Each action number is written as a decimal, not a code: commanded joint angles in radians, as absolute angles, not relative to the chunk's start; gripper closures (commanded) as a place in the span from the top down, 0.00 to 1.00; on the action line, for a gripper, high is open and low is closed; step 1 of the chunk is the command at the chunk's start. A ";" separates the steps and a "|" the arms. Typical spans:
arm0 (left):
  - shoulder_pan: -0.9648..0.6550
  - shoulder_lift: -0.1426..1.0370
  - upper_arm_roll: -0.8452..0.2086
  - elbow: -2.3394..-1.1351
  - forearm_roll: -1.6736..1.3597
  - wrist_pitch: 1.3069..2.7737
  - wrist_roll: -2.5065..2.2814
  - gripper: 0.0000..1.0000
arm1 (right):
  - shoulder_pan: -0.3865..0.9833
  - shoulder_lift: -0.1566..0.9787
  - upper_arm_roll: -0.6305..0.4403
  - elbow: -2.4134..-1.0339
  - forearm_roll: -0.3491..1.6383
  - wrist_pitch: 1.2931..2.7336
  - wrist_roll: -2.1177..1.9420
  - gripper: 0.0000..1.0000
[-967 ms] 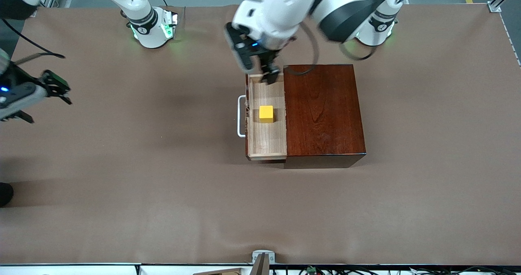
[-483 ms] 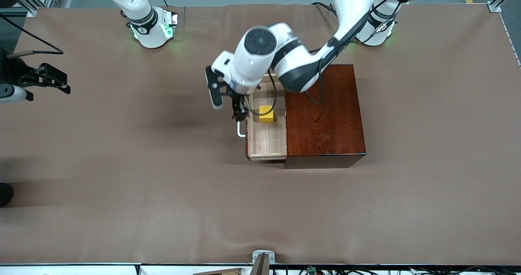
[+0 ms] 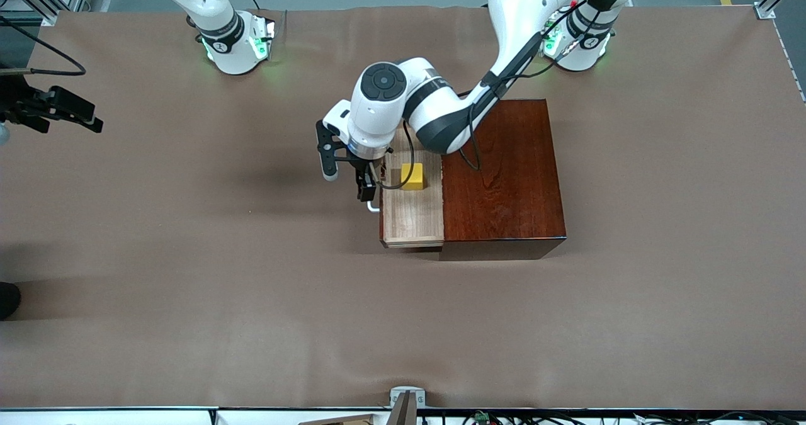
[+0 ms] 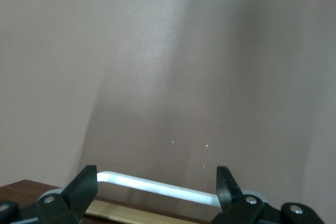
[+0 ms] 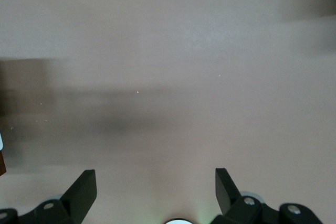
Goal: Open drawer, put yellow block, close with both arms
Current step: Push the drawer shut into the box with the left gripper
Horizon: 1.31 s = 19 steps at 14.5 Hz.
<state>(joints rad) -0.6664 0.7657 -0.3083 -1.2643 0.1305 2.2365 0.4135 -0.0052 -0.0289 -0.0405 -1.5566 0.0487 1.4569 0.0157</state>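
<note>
The dark red-brown box (image 3: 500,173) has its drawer (image 3: 412,220) pulled out toward the right arm's end of the table. The yellow block (image 3: 413,176) lies in the pale tray. My left gripper (image 3: 366,187) is open and low at the drawer's front, by the white handle (image 3: 373,208). In the left wrist view the handle bar (image 4: 157,186) lies between the spread fingers of the left gripper (image 4: 157,176), which hold nothing. My right gripper (image 3: 88,118) is open and empty, up over the table's edge at the right arm's end; its wrist view (image 5: 156,176) shows mostly brown table.
The brown table cover (image 3: 252,286) is bare around the box. The two green-lit arm bases (image 3: 236,44) stand along the edge farthest from the front camera. A small metal bracket (image 3: 406,396) sits at the nearest edge.
My left gripper swung from over the drawer's farthest corner down to the handle at the drawer's front. My right gripper drew back toward the table's edge. The block and drawer have not moved.
</note>
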 commanded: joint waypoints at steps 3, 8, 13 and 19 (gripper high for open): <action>-0.664 0.782 -0.296 -1.243 0.160 2.192 0.422 1.00 | -0.025 -0.069 -0.026 -1.582 0.032 1.459 0.057 1.00; -0.672 0.769 -0.273 -1.238 0.216 2.047 0.422 1.00 | -0.028 -0.069 -0.031 -1.577 0.035 1.451 0.060 1.00; -0.670 0.732 -0.276 -1.235 0.219 1.881 0.461 1.00 | -0.029 -0.063 -0.034 -1.569 0.040 1.439 0.061 1.00; -0.655 0.692 -0.253 -1.236 0.300 1.698 0.594 1.00 | -0.028 -0.061 -0.031 -1.559 0.038 1.433 0.061 1.00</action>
<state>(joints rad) -0.6555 0.7274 -0.2654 -1.2147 0.2407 1.7526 0.5712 -0.0100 -0.0443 -0.0454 -1.5554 0.0411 1.4436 0.0481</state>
